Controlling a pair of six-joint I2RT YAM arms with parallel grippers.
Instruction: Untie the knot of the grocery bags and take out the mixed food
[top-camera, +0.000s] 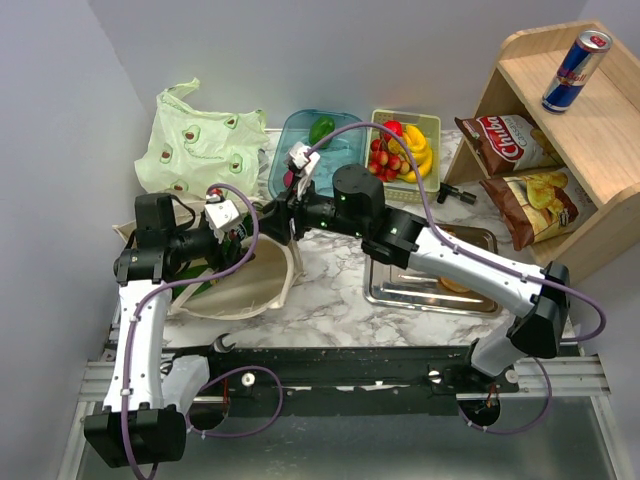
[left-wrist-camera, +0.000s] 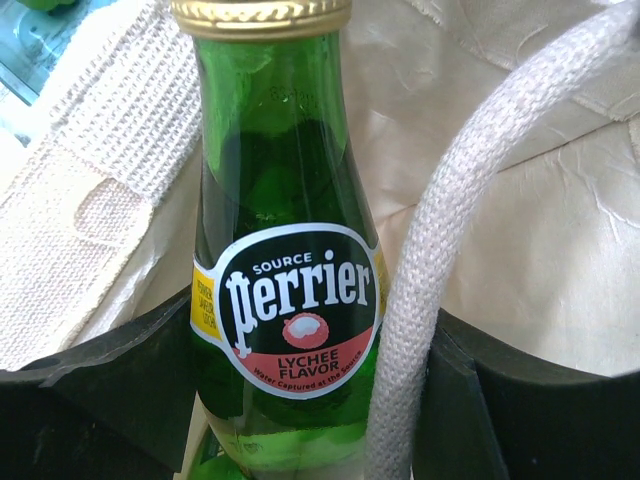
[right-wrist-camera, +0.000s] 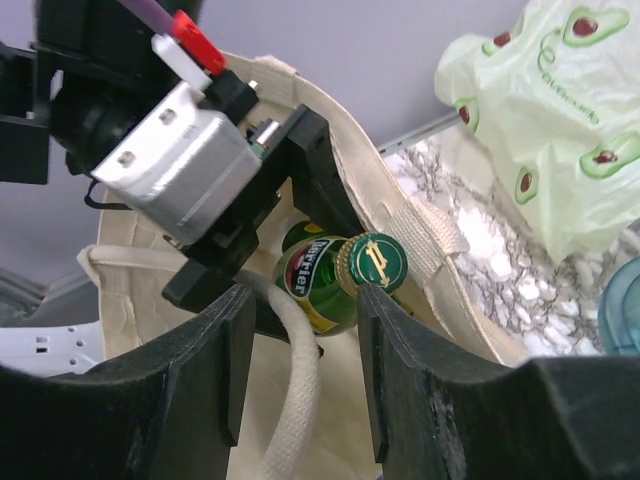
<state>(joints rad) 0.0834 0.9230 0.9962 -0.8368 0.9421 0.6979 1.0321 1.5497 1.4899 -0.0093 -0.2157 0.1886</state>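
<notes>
Marbled bench (top-camera: 330, 295): canvas tote (top-camera: 255, 290) being emptied.
Perrier bottle (left-wrist-camera: 285, 250): heavy, slippery glass; being clamped at label by left end effector (left-wrist-camera: 310, 390).
Right end effector (right-wrist-camera: 305, 330): being held apart.

I log bright, even, diffuse light; faint shadows on tabletop (top-camera: 330, 290); glints on green bottle (left-wrist-camera: 280, 180); right pincer (right-wrist-camera: 303, 300) softly blurred.

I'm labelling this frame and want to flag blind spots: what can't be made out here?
- Canvas tote contents, top view: the left arm overhangs its mouth.
- Perrier bottle base, left wrist view: cut off by the bottom edge.
- Metal tray contents, top view: the right arm crosses it.
</notes>
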